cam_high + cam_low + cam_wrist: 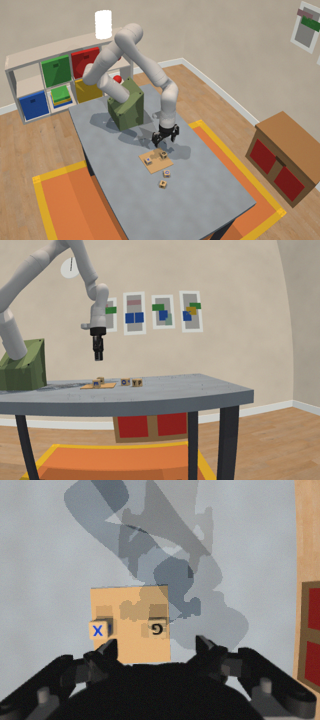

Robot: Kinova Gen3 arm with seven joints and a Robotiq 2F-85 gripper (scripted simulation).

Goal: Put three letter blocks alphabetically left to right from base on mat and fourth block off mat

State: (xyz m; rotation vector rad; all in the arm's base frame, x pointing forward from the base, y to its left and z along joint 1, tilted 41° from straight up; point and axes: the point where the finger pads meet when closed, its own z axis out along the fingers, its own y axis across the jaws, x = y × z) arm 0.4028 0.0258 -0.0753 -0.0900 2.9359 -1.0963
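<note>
My gripper (pixel 165 143) (pixel 98 359) (pixel 156 645) is open and empty, above the mat's robot-side part. The tan mat (pixel 153 169) (pixel 109 386) (pixel 130 652) lies flat. A block with a black G on top (pixel 163 155) (pixel 101 380) (pixel 157 629) sits on it; seen from the base, it is at the left and its G is upright. The blue X block (pixel 148 161) (pixel 96 383) (pixel 98 630) sits at the right, close to the mat's edge. A block with a blue round letter on top (pixel 166 173) (pixel 125 382) lies off the mat.
Another block (pixel 162 184) (pixel 137 382) with a black mark on top, perhaps a 4, lies off the mat, beyond the blue round-letter block from the base. Its sides show Y and P. The green robot base (pixel 129 111) (pixel 25 376) stands behind the mat on the grey table (pixel 186 201).
</note>
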